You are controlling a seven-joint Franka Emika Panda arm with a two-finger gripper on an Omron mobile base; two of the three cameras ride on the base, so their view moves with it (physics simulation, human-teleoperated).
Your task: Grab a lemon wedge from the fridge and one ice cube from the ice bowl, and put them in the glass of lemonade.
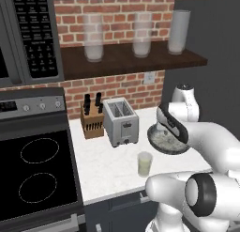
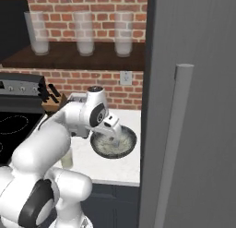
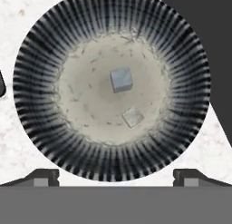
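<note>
Left base view: arm reaching over ice bowl (image 1: 165, 143) at centre right; glass of lemonade (image 1: 145, 164) standing just below-left of it, beside toaster (image 1: 121, 121).

Right base view: gripper (image 2: 114, 135) hanging above bowl at centre; fridge (image 2: 193, 111) door occupying right half, shut.

Hand view: fingertips (image 3: 43, 177) standing wide apart at bottom corners, gripping nothing. Two ice cubes (image 3: 121, 79) lying near bowl middle, slightly apart.

Risk: jaws catching both cubes, or cube sliding away on slick bowl floor. Lemon wedge presumably sitting behind shut door.

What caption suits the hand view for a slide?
Open gripper above the ice bowl, two ice cubes inside.
</note>
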